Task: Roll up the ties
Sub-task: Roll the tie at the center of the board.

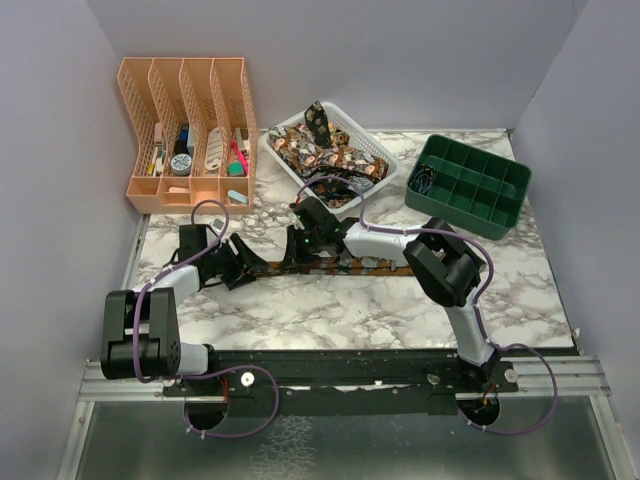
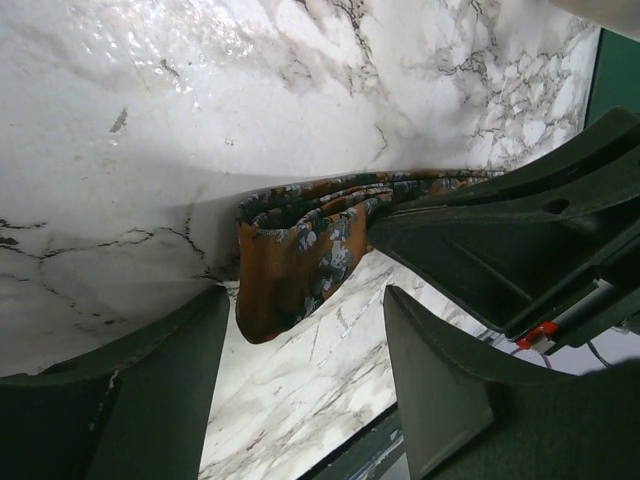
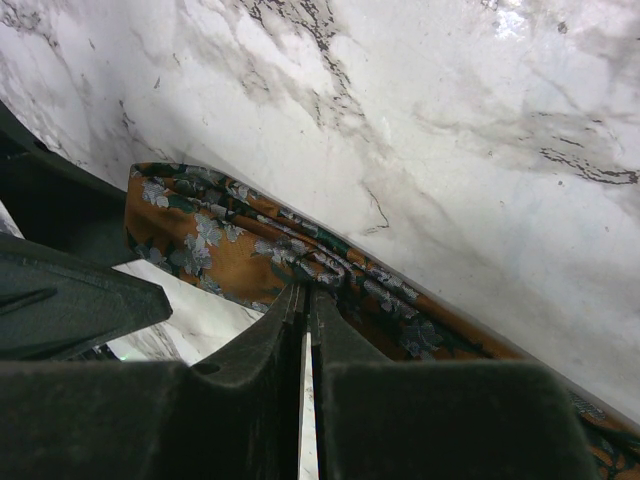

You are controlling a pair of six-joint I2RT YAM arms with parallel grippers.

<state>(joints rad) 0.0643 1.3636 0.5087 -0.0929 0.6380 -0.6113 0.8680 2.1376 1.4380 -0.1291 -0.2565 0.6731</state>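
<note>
The left arm rises from its base at 7 o'clock, and its wrist bends toward 3 o'clock. The left gripper sits low with its jaws apart. The right arm folds at 4 o'clock, its forearm running toward 9 o'clock. At centre, the right gripper has its jaws pinched on the tie.
</note>
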